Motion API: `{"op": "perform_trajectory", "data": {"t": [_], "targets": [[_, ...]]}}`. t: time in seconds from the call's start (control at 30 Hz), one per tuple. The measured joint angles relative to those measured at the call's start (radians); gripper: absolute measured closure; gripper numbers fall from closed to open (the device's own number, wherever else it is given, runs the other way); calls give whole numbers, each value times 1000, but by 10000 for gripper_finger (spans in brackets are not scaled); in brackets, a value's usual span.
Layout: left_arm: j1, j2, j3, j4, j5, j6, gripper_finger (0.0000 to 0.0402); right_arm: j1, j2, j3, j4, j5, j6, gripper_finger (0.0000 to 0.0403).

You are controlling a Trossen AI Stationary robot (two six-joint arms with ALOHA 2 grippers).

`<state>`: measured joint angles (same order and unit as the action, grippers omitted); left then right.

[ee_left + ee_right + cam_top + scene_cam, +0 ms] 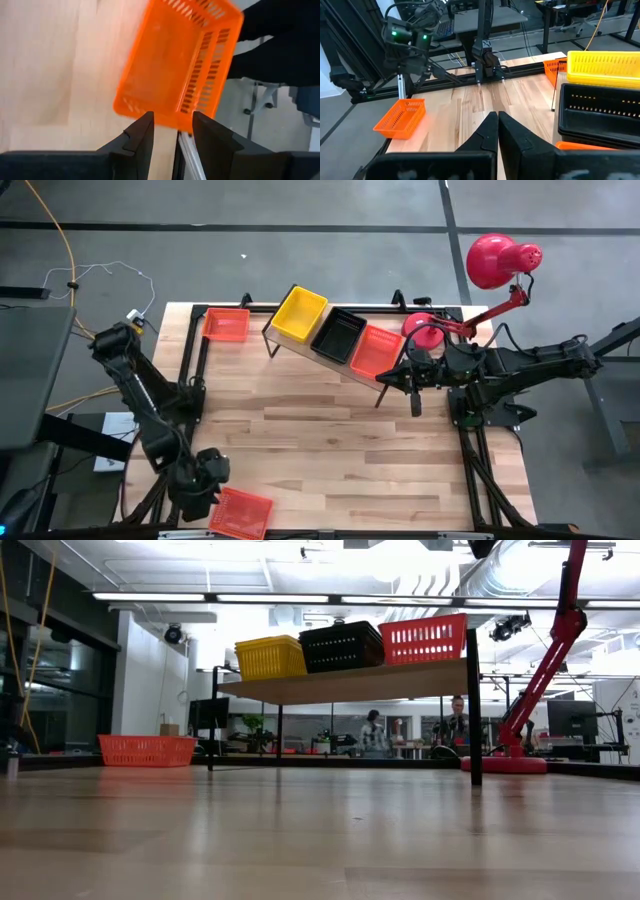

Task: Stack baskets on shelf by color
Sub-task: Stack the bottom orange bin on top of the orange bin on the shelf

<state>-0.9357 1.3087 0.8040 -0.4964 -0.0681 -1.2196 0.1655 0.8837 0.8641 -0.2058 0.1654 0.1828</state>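
Observation:
A yellow basket (300,313), a black basket (338,335) and an orange-red basket (375,350) sit in a row on the shelf (322,364) at the table's far side. A second orange-red basket (227,325) rests on the table at the far left. A third orange-red basket (242,513) lies at the near left corner, partly over the table's edge. My left gripper (172,122) is open at that basket's short end (150,112). My right gripper (497,116) is shut and empty, hovering before the shelf's right end (392,377). My left gripper has its open fingers (142,131) side by side above the edge of the orange-red basket's short end wall (167,125). I cannot tell whether they touch it.
A red desk lamp (495,260) stands with its base (425,330) behind the shelf's right end. The middle of the plank table (340,440) is bare wood. Black frame rails run along the table's sides (470,450). People sit in the room beyond (372,732).

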Motion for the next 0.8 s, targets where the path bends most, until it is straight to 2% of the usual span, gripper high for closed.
{"op": "perform_trajectory", "data": {"t": [0.3,0.63,0.8], "targets": [[-88,48,0,-16,-79,-251,278,0,0,0,-28,0,0,403],[-85,120,0,-15,-61,-605,278,0,0,0,-40,0,0,403],[-72,157,0,8,-43,-680,278,0,0,0,-41,0,-1,403]]}}
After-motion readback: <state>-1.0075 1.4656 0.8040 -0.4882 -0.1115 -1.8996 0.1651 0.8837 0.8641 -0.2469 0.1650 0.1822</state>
